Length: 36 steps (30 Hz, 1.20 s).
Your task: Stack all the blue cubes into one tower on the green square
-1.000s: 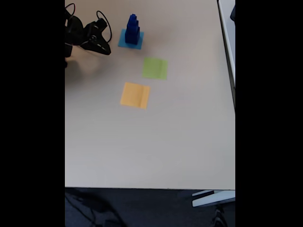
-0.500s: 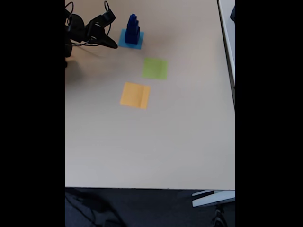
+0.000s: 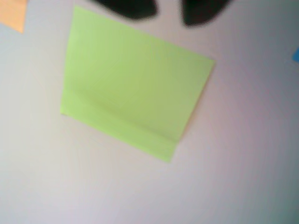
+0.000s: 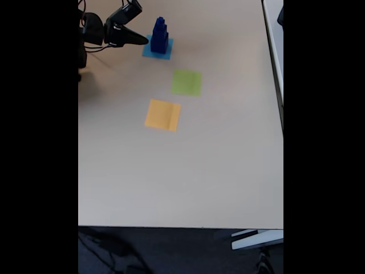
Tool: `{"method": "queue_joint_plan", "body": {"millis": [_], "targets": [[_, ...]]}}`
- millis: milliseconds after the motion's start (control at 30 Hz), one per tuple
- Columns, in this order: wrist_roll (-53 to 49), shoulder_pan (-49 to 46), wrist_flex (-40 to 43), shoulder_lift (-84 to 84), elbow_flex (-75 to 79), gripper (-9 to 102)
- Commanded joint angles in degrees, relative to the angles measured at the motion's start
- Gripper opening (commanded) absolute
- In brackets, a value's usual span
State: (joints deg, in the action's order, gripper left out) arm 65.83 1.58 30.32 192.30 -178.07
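Black two-finger gripper (image 4: 144,40) raised and swung toward the stepped dark-blue tower of cubes (image 4: 159,36), closer than half a second ago.

Tower unmoved, standing on the flat light-blue paper square (image 4: 157,48) at the far left of the beige table (image 4: 182,171) in the fixed view, not on the flat light-green paper square (image 4: 186,82). Green square bare, as before, with the orange-yellow paper square (image 4: 162,115) near it. In the wrist view, two blurred dark fingertips (image 3: 128,7) with a small gap, nothing between them, above the green square's top edge.
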Motion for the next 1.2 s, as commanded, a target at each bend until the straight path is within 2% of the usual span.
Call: {"method": "queue_joint_plan", "body": {"millis": [0,133,233,367,667,933,1100,1167], "targets": [[4.7,1.1,-1.6,1.5,5.8,0],[4.9,1.2,-1.6,1.5,8.4,0],[4.2,1.4,-5.0,0.1,9.1,0],[8.2,0.7,-8.5,-10.7,13.1,0],[12.9,-0.1,-8.1,-31.6,27.6,0],[20.0,4.2,-2.5,-49.1,42.9,4],[31.8,8.6,12.4,-55.1,52.9,6],[34.7,9.8,15.7,-56.1,54.7,6]]}}
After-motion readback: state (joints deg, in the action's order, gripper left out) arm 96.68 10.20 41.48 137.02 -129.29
